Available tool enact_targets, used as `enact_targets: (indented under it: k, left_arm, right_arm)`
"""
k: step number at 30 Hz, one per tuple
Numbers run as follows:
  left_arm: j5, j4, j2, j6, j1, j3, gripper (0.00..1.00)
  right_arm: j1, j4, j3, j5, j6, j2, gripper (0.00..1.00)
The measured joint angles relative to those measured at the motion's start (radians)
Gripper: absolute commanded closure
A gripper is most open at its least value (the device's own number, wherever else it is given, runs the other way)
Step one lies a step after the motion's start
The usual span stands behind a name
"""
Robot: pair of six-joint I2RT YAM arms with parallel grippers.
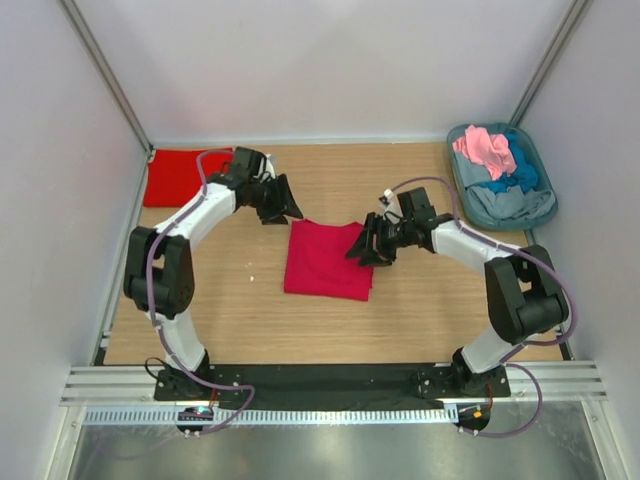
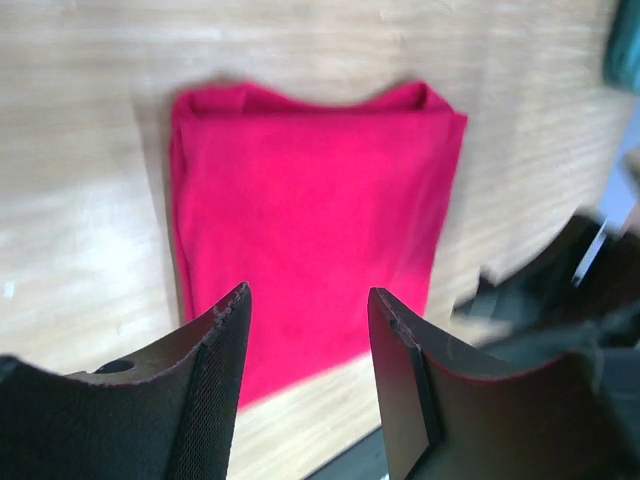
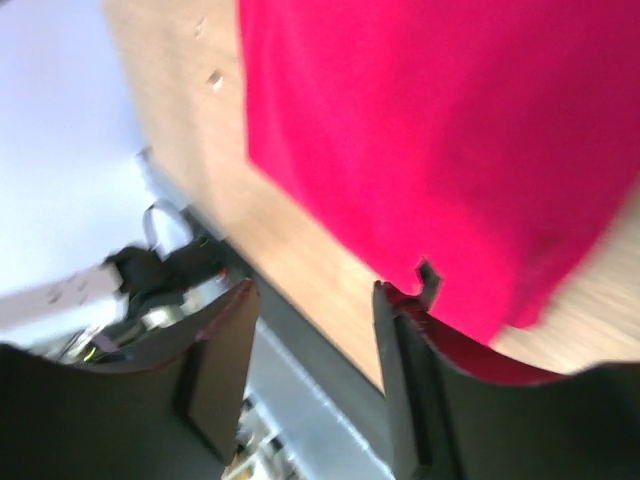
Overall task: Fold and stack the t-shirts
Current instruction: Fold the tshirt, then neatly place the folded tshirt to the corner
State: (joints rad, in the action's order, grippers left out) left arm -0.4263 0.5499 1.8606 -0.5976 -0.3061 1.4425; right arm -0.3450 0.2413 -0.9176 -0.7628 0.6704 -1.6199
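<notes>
At the ctr of the wooden table [image 1: 230, 300] lies the crimson shirt [image 1: 328, 260], folded into a flat rectangle. Everything else is placed vs. that shirt.

Well off to its right, at the table's back corner, sits the grey-blue tub [image 1: 541, 162]. It holds 3 loose, crumpled shirts. The pink shirt [image 1: 485, 148] is on top at the far end, the blue shirt [image 1: 520, 172] is next to it, and the grey shirt [image 1: 505, 205] fills the near end.

Well off to the crimson shirt's left, at the other back corner, a scarlet shirt [image 1: 180, 177] lies flat and folded.

The left gripper [image 1: 285, 205] hangs just past the crimson shirt's far-left corner, jaws apart w/ nothing btwn them. Its wrist cam looks across the whole folded piece.

The right gripper [image 1: 362, 250] is at the crimson shirt's right edge, jaws also apart, no cloth pinched. Can't tell if a finger touches the fabric, as that wrist view is blurred.
</notes>
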Motion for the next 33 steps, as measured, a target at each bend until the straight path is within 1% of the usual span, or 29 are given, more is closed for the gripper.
enact_targets:
  k: [2,5,8,11,14,19,22,28,33]
  left_arm:
    - [0.003,-0.001,-0.077,0.005,0.0,-0.05,0.48]
    - [0.006,0.01,-0.179,0.009,0.0,-0.147,0.48]
    - [0.003,0.01,-0.221,0.007,0.0,-0.256,0.48]
    - [0.002,0.013,-0.226,-0.002,0.0,-0.359,0.48]
    - [0.0,0.026,-0.226,-0.01,0.001,-0.415,0.46]
    - [-0.001,0.01,-0.222,-0.02,0.001,-0.423,0.44]
    - [0.0,-0.011,-0.196,-0.021,0.001,-0.42,0.43]
    - [0.038,-0.04,-0.071,-0.017,0.001,-0.377,0.43]
    - [0.013,-0.072,-0.025,-0.023,0.004,-0.333,0.44]
  right_arm:
    - [0.008,0.087,-0.053,0.1,-0.043,0.024,0.36]
    - [0.014,0.194,-0.143,0.252,-0.098,0.018,0.31]
    - [0.016,0.269,-0.244,0.355,-0.151,-0.029,0.29]
    - [0.027,0.298,-0.334,0.414,-0.201,-0.115,0.28]
    - [0.037,0.307,-0.36,0.439,-0.236,-0.182,0.27]
    - [0.05,0.325,-0.36,0.447,-0.28,-0.26,0.27]
    - [0.05,0.325,-0.36,0.445,-0.298,-0.274,0.27]
    - [0.059,0.324,-0.34,0.435,-0.318,-0.263,0.27]
    - [0.061,0.343,-0.285,0.434,-0.331,-0.185,0.27]
